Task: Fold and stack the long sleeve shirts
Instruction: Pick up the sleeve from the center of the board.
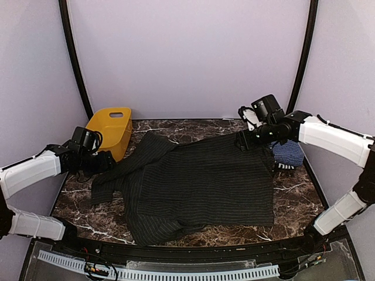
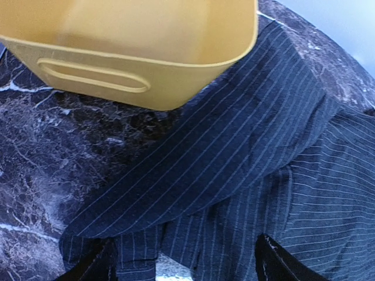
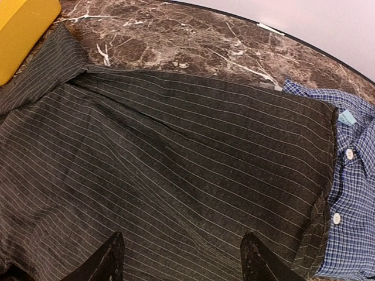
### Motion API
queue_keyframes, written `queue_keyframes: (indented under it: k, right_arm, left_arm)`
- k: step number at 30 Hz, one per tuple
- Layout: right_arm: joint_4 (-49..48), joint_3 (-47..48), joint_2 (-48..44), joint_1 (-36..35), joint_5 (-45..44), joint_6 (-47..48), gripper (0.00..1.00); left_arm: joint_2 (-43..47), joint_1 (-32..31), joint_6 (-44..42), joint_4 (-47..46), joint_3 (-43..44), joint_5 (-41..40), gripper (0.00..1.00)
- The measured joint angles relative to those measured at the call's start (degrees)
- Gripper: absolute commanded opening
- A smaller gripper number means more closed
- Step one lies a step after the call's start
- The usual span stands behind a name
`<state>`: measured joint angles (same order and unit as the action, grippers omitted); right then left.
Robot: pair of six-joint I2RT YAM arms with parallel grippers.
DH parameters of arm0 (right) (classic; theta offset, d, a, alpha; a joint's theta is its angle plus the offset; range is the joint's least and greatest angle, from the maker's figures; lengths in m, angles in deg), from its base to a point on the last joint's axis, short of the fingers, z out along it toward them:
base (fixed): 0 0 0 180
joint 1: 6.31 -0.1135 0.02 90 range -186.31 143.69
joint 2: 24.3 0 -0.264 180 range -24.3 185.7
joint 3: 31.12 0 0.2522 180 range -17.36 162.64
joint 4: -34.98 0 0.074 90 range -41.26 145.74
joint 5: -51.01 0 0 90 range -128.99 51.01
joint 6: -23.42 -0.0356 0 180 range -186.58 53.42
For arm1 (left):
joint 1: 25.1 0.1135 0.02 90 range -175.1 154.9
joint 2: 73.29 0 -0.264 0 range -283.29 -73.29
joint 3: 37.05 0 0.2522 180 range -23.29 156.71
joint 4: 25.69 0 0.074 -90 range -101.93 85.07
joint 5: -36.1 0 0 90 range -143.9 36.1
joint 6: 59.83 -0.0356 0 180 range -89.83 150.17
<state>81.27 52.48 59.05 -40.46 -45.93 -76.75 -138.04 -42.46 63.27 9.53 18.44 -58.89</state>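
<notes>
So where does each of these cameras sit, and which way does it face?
Top external: above and behind, looking down on table, black shirt, left arm, right arm.
Left wrist: on left arm, facing yellow basket; left gripper below.
Right wrist: on right arm, facing blue shirt; right gripper below.
Shared: all show the black shirt.
</notes>
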Motion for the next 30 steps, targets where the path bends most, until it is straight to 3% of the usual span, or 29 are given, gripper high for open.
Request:
queue_keyframes:
  k: [8, 20, 26, 30]
  right_arm:
    - [-2.12, -1.03, 0.02, -0.17, 4.48, 0.04, 0.64]
    - [-3.50, -1.18, 3.19, -0.31, 9.33, 0.63, 0.64]
    - [-4.07, -1.18, 4.81, -0.33, 11.45, 0.68, 0.64]
    - [-4.24, -1.18, 4.98, -0.35, 12.24, 0.68, 0.64]
  left_arm:
    - [-6.40, 0.15, 0.24, 5.90, 0.11, -7.80, 0.85]
    - [-16.79, 3.61, -3.48, 7.04, 0.57, -9.42, 0.85]
    - [-17.77, 5.25, -5.09, 6.29, 1.09, -7.45, 0.69]
    - [-19.15, 5.27, -5.84, 5.14, 1.31, -5.92, 0.51]
